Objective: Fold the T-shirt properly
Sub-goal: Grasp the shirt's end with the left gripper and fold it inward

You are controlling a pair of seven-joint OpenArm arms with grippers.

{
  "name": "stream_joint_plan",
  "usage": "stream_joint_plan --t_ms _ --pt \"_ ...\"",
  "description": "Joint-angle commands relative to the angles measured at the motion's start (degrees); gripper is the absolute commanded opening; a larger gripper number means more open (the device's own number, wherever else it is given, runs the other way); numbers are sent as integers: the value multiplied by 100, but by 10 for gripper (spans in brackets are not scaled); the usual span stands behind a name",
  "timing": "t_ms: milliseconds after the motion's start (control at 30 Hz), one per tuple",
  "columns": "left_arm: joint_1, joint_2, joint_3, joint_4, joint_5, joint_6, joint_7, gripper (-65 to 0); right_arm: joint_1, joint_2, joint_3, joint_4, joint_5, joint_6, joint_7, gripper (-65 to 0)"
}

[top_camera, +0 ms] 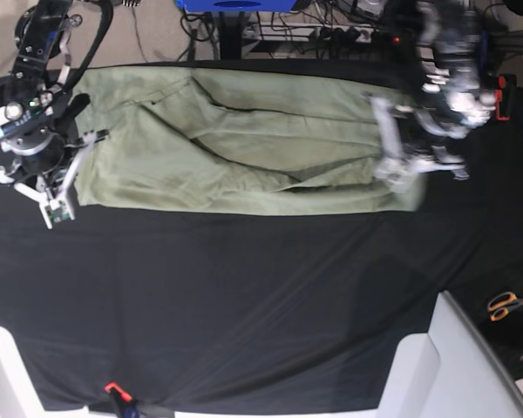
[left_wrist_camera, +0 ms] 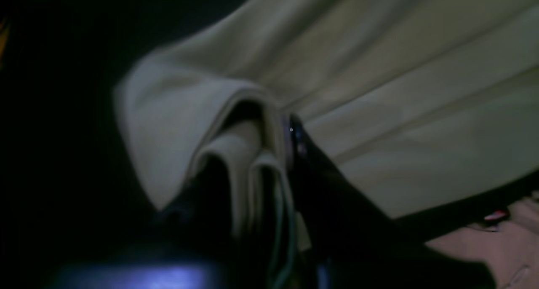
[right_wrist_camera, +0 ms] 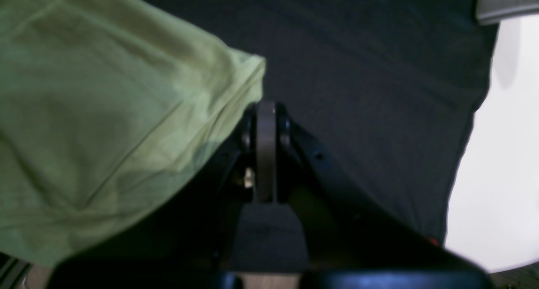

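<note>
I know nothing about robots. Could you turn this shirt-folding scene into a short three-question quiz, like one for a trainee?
1. True or false: the T-shirt is crumpled in a heap in the middle of the black table cloth.
2. Which hand is gripping bunched folds of the shirt: A) the left hand, B) neither?
3. Fill in: off the cloth, at the base view's right edge, lies a pair of orange-handled ____.

Key
1. False: it lies stretched out long across the far side of the cloth.
2. A: the left wrist view shows folds pinched there.
3. Scissors.
</note>
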Motion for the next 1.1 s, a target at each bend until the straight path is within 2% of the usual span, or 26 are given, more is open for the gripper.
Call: stream_joint_plan --t_ms 0,100,167,367,500,867,1067 --pt "-24 76 116 103 125 53 -59 -650 44 16 10 86 13 3 96 -650" --pt "-59 472 573 103 406 53 -59 -650 44 16 10 86 -5 3 96 -650" --pt "-68 639 837 103 468 322 -59 -650 44 16 10 86 -5 3 96 -650" --pt "-173 665 1980 -257 441 1245 -59 -650 44 25 10 86 -5 3 96 -650" --pt "-235 683 2340 -670 433 1570 -86 -650 44 25 10 86 -5 3 96 -650" --pt "-349 964 2367 -1136 424 1587 -95 -650 9 25 19 86 -5 12 96 -650" --pt "-446 973 2358 -1145 353 1587 -68 -650 0 25 19 86 -5 12 79 -650"
